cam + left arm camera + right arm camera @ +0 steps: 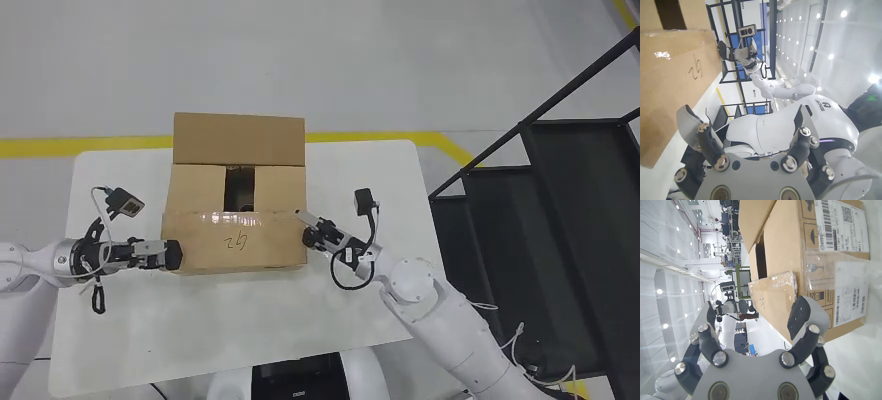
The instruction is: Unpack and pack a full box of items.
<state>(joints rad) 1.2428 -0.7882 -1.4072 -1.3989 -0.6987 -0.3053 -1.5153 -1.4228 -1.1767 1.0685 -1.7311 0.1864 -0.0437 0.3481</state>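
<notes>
While box (236, 245) lies long axis left-right, mouth up, left end effector (172, 252), right end effector (305, 230) agape, empty.

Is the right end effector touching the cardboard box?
Cannot tell. In the top view the right end effector sits at the right edge of the cardboard box, but neither contact nor a gap shows plainly.
</notes>
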